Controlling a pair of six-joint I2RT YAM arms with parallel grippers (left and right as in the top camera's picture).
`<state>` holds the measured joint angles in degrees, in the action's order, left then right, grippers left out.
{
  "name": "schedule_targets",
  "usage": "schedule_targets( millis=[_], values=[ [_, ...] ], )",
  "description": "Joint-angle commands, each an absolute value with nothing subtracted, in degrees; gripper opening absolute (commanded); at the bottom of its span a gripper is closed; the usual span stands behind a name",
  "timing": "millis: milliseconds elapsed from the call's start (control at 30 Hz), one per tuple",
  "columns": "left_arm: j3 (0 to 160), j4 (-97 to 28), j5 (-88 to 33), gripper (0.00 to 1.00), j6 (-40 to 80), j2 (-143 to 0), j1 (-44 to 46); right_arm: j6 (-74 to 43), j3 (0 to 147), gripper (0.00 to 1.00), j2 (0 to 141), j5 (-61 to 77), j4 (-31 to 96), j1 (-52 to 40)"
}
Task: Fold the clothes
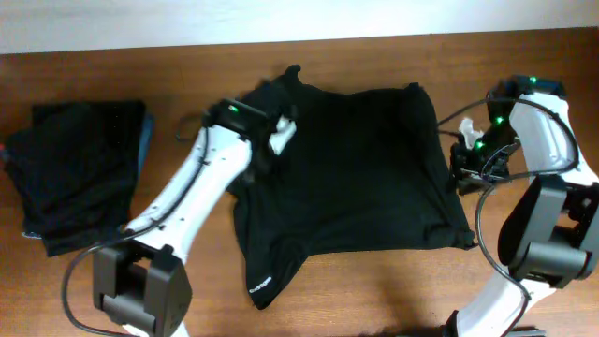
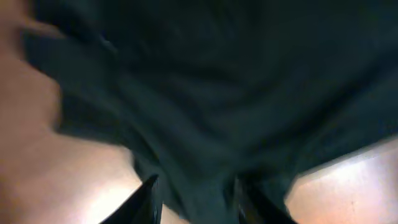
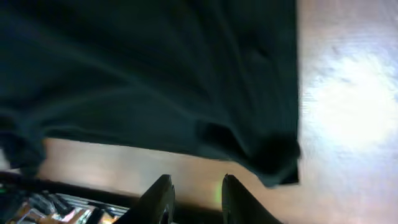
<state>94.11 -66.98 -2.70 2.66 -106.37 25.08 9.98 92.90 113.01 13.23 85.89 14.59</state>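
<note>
At the far left of the desk point(image 1: 374, 295) lies a folded stack point(image 1: 75, 178) of dark clothes, a teal-blue edge point(image 1: 146, 140) showing along its right side; it sits close beside the left arm. Next comes the left arm point(image 1: 187, 187), white, reaching up and to the right from its base at the front edge; the left hand point(image 1: 269, 150) is over the left border of a black shirt point(image 1: 356, 168); in the wrist view its fingers point(image 2: 148, 202) stand moderately parted, the shirt's cloth lying slack in the gap, not pinched. The shirt is spread over the middle of the desk, rumpled, its cloth bunched near the left hand; one sleeve point(image 1: 267, 267) points toward the front edge and bears a small white logo point(image 1: 259, 281). At the right, the right hand point(image 1: 465, 157) hovers just beside the shirt's right border; its wrist view shows the fingers point(image 3: 158, 199) narrowly apart with only bare desk between them, holding nothing; a corner of the shirt lies just ahead of the tips.
</note>
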Motion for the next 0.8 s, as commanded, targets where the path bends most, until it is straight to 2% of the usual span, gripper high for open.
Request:
schedule_targets(
  millis=[0,167,433,767],
  values=[
    [94.5,-63.1,-0.6,0.34,4.3,-106.8,19.6,13.8,93.2,0.31,111.0,19.7,83.0,13.1],
    [94.5,-61.3,-0.6,0.26,4.3,-110.9,15.0,13.5,89.6,0.31,111.1,19.7,78.0,11.8],
    [94.5,-61.2,-1.8,0.25,4.3,-118.8,14.1,13.1,80.4,0.31,111.1,18.8,69.3,11.6],
    [94.5,-61.3,-2.2,0.26,4.3,-126.1,14.1,13.1,78.3,0.31,111.1,18.6,67.6,11.6]
  ],
)
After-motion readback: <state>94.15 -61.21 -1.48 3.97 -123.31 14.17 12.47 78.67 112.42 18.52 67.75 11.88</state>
